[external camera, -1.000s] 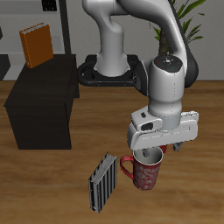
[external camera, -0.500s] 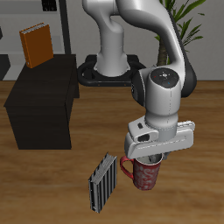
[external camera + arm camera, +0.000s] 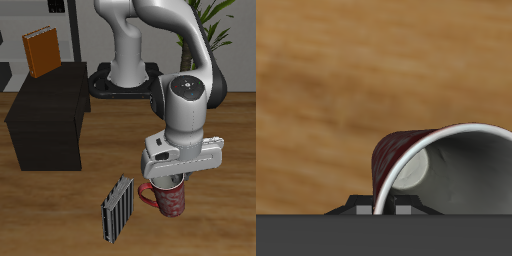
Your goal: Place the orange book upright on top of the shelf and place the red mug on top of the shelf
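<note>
The orange book (image 3: 42, 52) stands upright on the back end of the black shelf (image 3: 50, 118). The red mug (image 3: 171, 201) stands upright on the table near its front edge, handle toward the grey striped book. My gripper (image 3: 172, 183) is straight above the mug, fingers down at its rim. In the wrist view the mug's dark red wall (image 3: 396, 160) and grey-white inside (image 3: 466, 170) take up the lower right. My gripper (image 3: 378, 208) has its two fingertips close together, one on each side of the mug's rim. It is shut on the mug's wall.
A grey striped book (image 3: 118, 208) stands tilted right beside the mug, near the table's front edge. A potted plant (image 3: 205, 25) and the robot's base (image 3: 125, 80) are at the back. The shelf top in front of the orange book is bare.
My gripper has come down onto the mug's rim and closed on it. The mug has shifted slightly away from the grey striped book. The orange book has not moved.
</note>
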